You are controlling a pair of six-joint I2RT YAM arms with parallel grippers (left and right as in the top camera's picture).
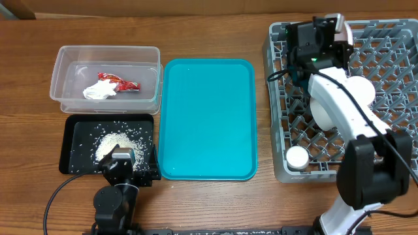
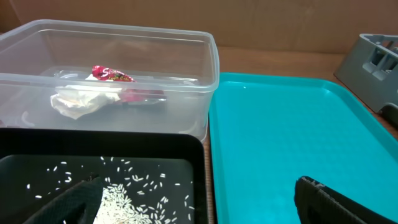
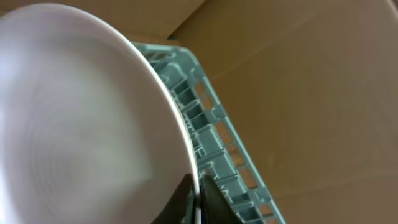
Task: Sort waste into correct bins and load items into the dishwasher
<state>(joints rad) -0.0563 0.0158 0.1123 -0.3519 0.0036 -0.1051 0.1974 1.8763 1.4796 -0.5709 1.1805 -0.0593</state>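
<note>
The red snack wrapper (image 1: pixel 119 81) and white tissue (image 1: pixel 98 91) lie in the clear tub (image 1: pixel 65 55); both also show in the left wrist view, the wrapper (image 2: pixel 111 74) above the tissue (image 2: pixel 78 102). Rice scraps (image 1: pixel 112 142) lie in the black tray (image 1: pixel 72 130). My left gripper (image 1: pixel 121 158) is open and empty over the tray's near edge (image 2: pixel 199 208). My right gripper (image 1: pixel 324 29) is shut on the rim of a large white plate (image 3: pixel 81 112), held upright over the far side of the grey dish rack (image 1: pixel 281 98). A small cup (image 1: pixel 298 156) sits in the rack's near left corner. The chopsticks are out of view.
The flat teal tray (image 1: pixel 209 117) lies between the bins and the rack, and fills the right of the left wrist view (image 2: pixel 280 137). More white dishes (image 1: pixel 362 88) sit in the rack, partly hidden under my right arm. A cardboard wall stands behind the table.
</note>
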